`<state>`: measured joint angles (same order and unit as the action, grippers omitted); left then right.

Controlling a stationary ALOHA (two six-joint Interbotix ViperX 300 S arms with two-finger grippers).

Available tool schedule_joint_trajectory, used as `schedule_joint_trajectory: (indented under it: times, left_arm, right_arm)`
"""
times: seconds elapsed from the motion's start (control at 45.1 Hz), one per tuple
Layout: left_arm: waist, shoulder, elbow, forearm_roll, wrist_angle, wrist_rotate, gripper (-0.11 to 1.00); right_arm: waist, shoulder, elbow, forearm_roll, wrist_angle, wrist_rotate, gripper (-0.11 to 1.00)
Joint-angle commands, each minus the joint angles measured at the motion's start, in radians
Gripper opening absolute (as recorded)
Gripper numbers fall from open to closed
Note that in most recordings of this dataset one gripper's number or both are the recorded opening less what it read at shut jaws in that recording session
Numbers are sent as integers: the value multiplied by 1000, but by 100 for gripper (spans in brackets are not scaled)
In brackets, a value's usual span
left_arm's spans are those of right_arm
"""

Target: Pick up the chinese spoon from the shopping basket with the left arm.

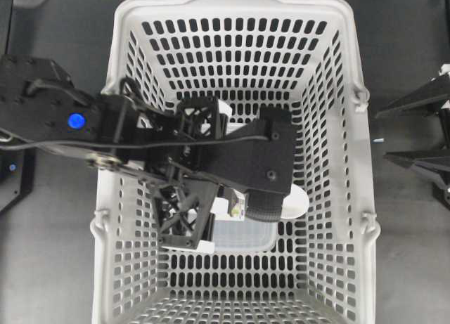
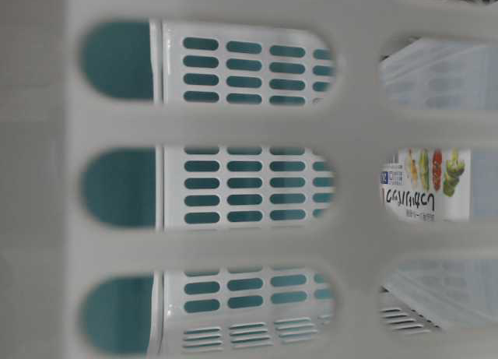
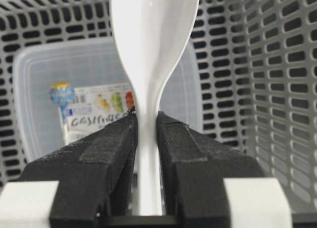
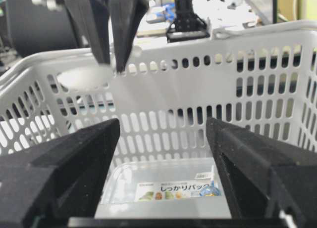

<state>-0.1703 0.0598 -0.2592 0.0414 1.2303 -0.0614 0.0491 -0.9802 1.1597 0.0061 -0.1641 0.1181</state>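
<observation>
The white chinese spoon (image 3: 153,35) is clamped by its handle between my left gripper's (image 3: 147,121) black fingers, bowl pointing away from the camera. It hangs inside the light grey shopping basket (image 1: 365,169), above the floor. In the overhead view the left gripper (image 1: 267,201) reaches into the basket's middle, and only the spoon's bowl (image 1: 295,201) shows past it. In the right wrist view the spoon (image 4: 81,78) hangs near the height of the far rim. My right gripper (image 1: 382,135) is open and empty, outside the basket at the right.
A clear lidded food container (image 1: 242,232) with a colourful label lies on the basket floor under the left gripper, and also shows in the left wrist view (image 3: 59,79) and right wrist view (image 4: 168,188). Slotted basket walls (image 3: 277,89) enclose the gripper on all sides.
</observation>
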Motion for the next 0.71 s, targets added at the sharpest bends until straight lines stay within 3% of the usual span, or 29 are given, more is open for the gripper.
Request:
schedule_joint_trajectory:
  times: [0.0, 0.688]
  left_arm:
    - [-3, -23, -40, 3, 21, 2, 12]
    - [-3, 2, -25, 3, 25, -3, 12]
  right_arm:
    - [2, 5, -8, 2, -5, 2, 68]
    - [3, -2, -8, 2, -9, -2, 68]
